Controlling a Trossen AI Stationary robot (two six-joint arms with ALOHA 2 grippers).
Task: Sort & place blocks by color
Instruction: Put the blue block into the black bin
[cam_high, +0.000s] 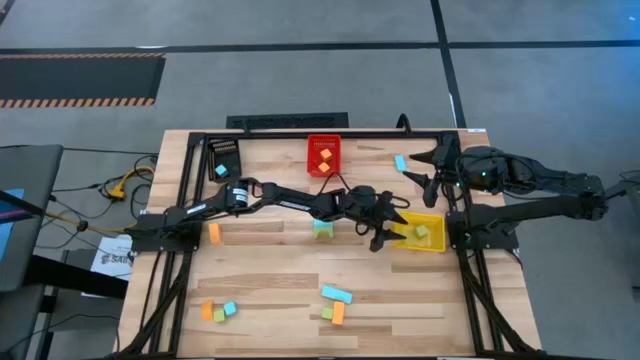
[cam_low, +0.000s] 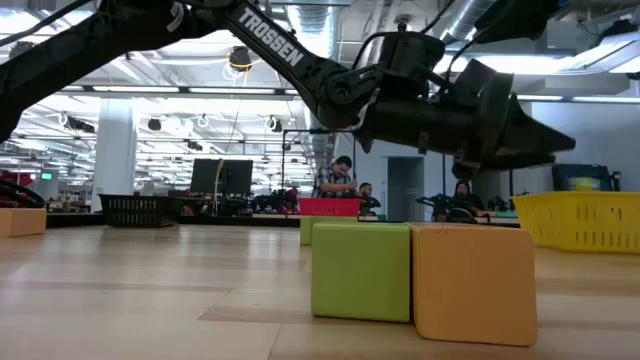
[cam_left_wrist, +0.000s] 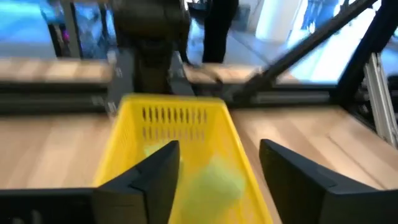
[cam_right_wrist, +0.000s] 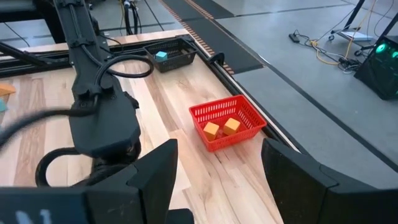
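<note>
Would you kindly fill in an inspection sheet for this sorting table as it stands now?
Surface: wooden table, dry.
Job's things: red bin holds two orange blocks; black bin holds a blue block; yellow bin holds a green block. Loose blocks lie near the front edge.
Clutter: nothing seen.
Grippers: left gripper open over the yellow bin, a green block blurred between its fingers; right gripper open, near the table's far right.
Cables: yellow cable left of the table.
Surroundings: people beyond the table.
</note>
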